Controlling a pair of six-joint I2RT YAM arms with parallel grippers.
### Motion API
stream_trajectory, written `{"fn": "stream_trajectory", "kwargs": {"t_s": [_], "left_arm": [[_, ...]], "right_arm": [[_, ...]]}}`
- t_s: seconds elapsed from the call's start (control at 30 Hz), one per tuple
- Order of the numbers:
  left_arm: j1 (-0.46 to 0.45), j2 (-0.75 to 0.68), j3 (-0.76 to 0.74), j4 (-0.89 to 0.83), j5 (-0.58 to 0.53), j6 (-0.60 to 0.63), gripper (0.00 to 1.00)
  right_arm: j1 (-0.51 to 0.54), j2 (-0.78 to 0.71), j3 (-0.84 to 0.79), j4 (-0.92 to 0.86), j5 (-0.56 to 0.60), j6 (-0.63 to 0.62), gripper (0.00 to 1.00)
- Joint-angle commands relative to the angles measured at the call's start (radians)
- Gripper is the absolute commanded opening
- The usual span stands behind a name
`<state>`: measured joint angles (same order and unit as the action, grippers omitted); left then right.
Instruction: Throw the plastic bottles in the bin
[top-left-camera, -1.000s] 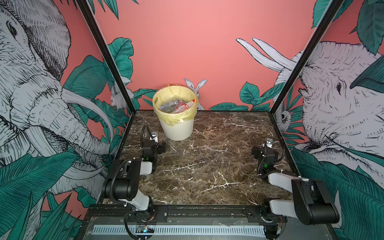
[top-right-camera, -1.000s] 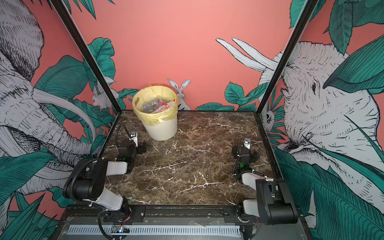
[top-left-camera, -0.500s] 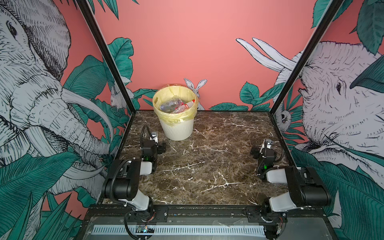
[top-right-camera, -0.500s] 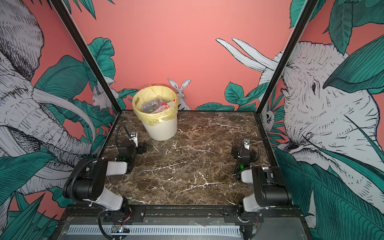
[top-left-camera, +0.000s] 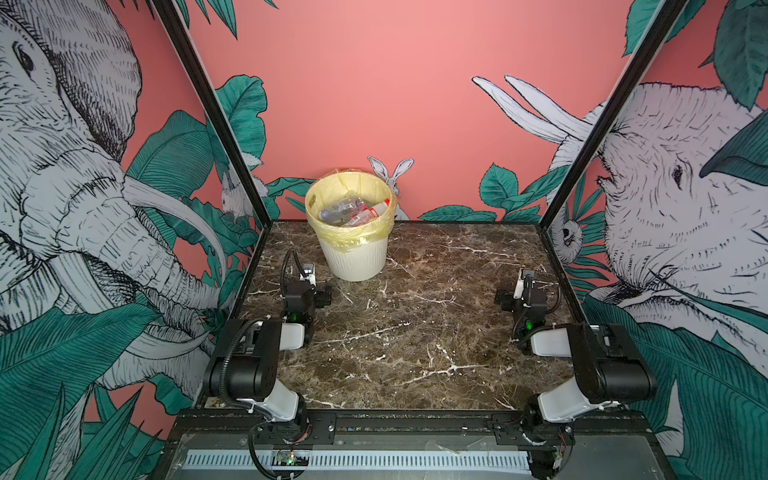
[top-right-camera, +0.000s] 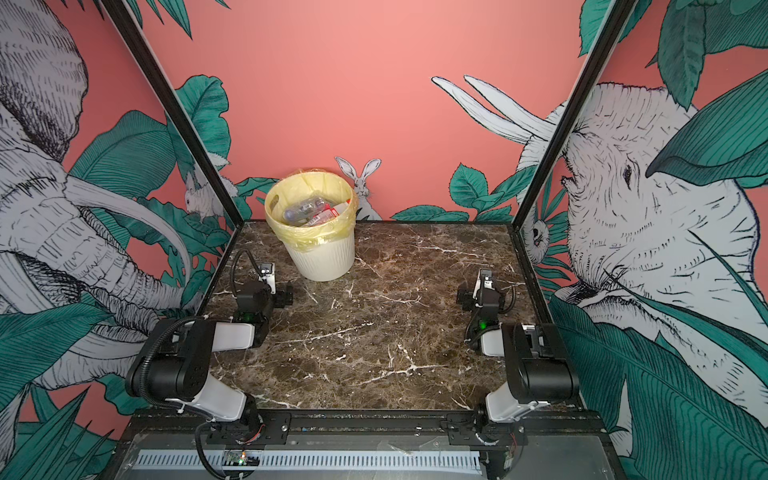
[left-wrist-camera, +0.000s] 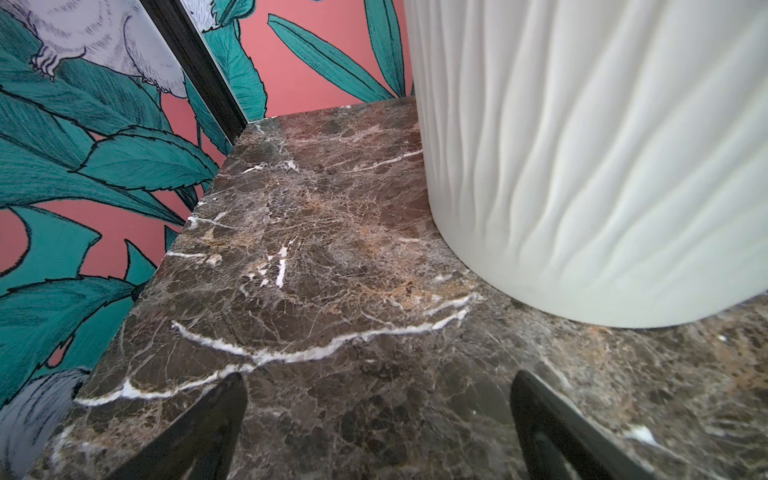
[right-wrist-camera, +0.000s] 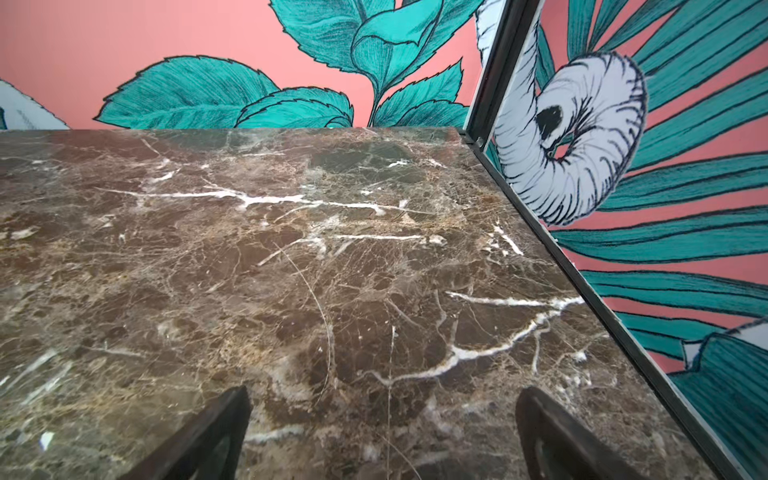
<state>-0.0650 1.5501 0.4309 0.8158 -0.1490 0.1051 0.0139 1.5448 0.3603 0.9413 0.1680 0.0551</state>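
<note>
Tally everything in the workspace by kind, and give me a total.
bin: 1
plastic bottles, all inside the bin: 2 distinguishable; more may lie hidden beneath
grippers, open and empty: 2 (left gripper, right gripper)
Total: 5, at least

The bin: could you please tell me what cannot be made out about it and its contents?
- Number of plastic bottles in the bin: both top views show only the top few; its wall and yellow bag hide the rest.
- Bottle labels: too small to read in the top views.
- Bin's rim and inside: cut off at the left wrist view's edge; only its ribbed wall shows.
</note>
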Motion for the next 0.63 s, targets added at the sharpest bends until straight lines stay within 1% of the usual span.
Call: {"fn": "stream_trajectory", "kwargs": {"t_s": [0.0,0.4,0.47,0.5,0.6], "left_arm": [[0.001,-0.008,-0.012,0.029,0.008,-0.002,1.00],[0.000,-0.008,-0.012,0.029,0.008,-0.001,1.00],[0.001,-0.008,-0.012,0.030,0.008,-0.001,1.00],[0.001,-0.008,-0.012,0.030,0.007,-0.001,1.00],[0.001,-0.008,-0.013,0.029,0.008,-0.002,1.00]], "right_arm": [[-0.002,0.001,0.002,0.019,-0.013,-0.012,0.99],[-0.002,0.000,0.005,0.014,-0.022,-0.016,0.99],[-0.001,0.002,0.018,-0.009,-0.036,-0.024,0.99],[0.004,0.000,0.030,-0.037,-0.036,-0.035,0.99],[0.015,0.000,0.022,-0.020,-0.022,-0.043,0.99]]}}
